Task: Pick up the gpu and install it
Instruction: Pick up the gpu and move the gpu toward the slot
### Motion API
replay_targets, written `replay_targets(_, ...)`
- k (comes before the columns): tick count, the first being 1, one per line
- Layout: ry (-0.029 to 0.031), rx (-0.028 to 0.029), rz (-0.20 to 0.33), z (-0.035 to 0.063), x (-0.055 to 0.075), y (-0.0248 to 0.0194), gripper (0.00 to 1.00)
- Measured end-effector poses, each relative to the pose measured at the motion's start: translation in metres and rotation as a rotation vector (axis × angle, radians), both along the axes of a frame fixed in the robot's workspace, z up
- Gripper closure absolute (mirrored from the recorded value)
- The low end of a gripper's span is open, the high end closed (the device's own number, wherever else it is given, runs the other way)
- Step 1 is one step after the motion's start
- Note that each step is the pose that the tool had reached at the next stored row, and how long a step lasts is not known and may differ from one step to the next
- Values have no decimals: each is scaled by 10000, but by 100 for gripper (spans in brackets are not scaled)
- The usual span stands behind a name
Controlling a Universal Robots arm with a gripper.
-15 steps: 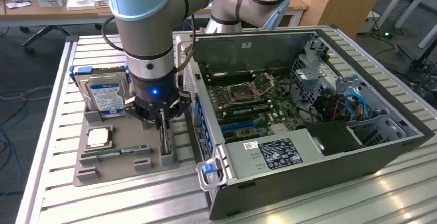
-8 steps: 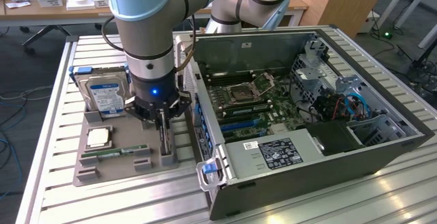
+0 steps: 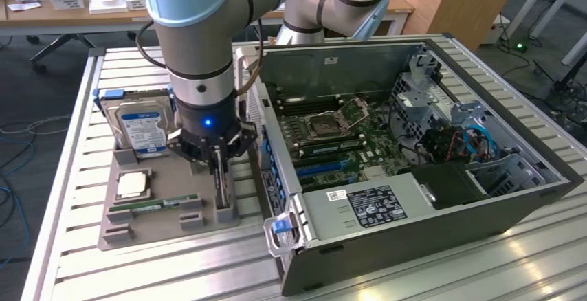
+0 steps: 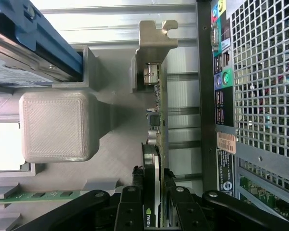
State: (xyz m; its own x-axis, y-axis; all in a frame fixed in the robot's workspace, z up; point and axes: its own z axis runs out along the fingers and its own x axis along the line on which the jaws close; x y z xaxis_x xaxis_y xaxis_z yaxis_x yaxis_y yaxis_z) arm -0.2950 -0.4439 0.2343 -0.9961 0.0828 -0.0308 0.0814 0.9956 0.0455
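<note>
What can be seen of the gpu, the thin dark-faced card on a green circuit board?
The gpu stands on edge in a slot of the grey plastic holder tray, beside the open computer case. Dark face, green board, silvery metal bracket at one end. The gripper is shut on it, a finger against each face.

centre-left of frame: end effector [image 3: 216, 155] astride top edge of upright gpu [image 3: 221, 187] in grey tray [image 3: 170, 227] | tray upper left: hard drive [image 3: 142, 128] | tray lower left: RAM stick [image 3: 151, 207] | right half: open computer case [image 3: 413, 198] on slatted tabletop [image 3: 137, 266]
</note>
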Motion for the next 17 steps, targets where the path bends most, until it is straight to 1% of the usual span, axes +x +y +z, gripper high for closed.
replay_targets(4,1,0,0,71,0,0,73)
replay_targets(8,1,-1,0,178,0,0,73)
replay_targets(9,0,0,0,234,0,0,73)
replay_targets(14,1,-1,0,403,0,0,73)
replay_targets(17,0,-1,0,523,0,0,73)
